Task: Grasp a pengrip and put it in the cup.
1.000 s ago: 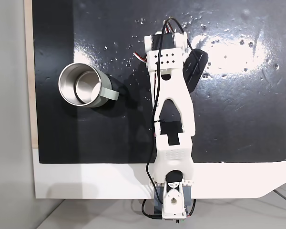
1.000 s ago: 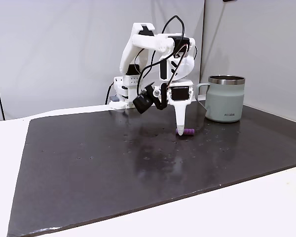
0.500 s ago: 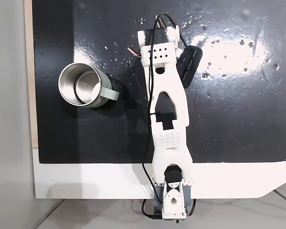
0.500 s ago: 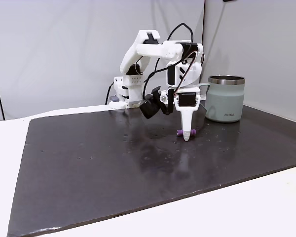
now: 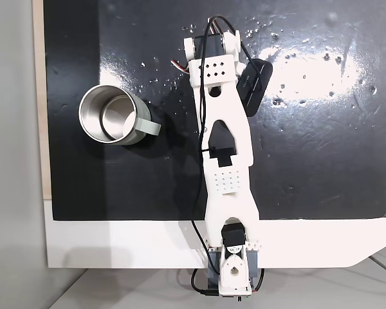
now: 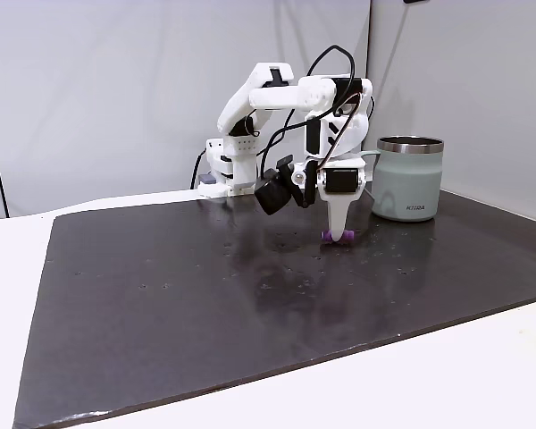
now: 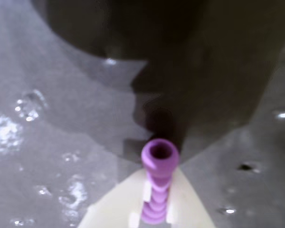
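In the top-down fixed view the cup (image 5: pixel 113 116) stands upright at the left of the dark mat (image 5: pixel 321 167), mouth open to the ceiling and handle turned toward the arm (image 5: pixel 226 154) — a placement that leaves the rim free for a drop from above. To the cup's right the arm reaches out over the mat, its wrist bent down so the gripper comes at the mat steeply. In the side fixed view the gripper (image 6: pixel 322 213) hangs just to the left of the cup (image 6: pixel 409 178), white finger (image 6: pixel 339 214) planted tip-down on the mat and the black wrist camera jutting out to the side; the jaws are shut, apparently on the pengrip. The pengrip (image 6: pixel 336 236) lies flat on the mat at that white tip, near the cup but apart from it. The wrist view explains the pose: the pengrip (image 7: pixel 156 183) lies lengthwise between the pale fingers (image 7: pixel 190 209), hollow end outward — the two, I judge, have closed on it.
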`<action>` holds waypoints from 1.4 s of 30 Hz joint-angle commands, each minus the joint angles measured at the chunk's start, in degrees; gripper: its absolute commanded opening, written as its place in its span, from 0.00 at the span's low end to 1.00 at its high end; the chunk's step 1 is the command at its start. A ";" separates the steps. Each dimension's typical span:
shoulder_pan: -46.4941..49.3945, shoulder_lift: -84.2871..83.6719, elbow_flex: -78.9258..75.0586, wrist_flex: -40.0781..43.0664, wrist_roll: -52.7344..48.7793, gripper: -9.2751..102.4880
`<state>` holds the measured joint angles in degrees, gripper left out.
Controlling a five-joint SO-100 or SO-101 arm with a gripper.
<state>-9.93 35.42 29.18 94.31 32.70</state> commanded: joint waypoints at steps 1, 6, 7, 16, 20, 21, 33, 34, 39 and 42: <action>-1.14 8.88 1.58 1.41 -0.26 0.08; -3.34 23.20 10.90 0.44 -0.88 0.08; -3.60 26.10 13.10 0.26 -1.05 0.08; -5.27 46.49 24.43 0.00 -3.87 0.08; -8.70 52.03 25.22 -0.35 -6.94 0.08; -9.58 53.00 25.22 -0.88 -7.82 0.08; -19.16 54.05 32.70 -12.04 -14.24 0.08; -20.30 54.05 34.01 -13.10 -14.68 0.08; -26.02 54.93 39.64 -17.75 -15.12 0.08; -28.83 55.55 40.96 -20.48 -15.38 0.08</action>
<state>-36.12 87.01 70.14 76.82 18.28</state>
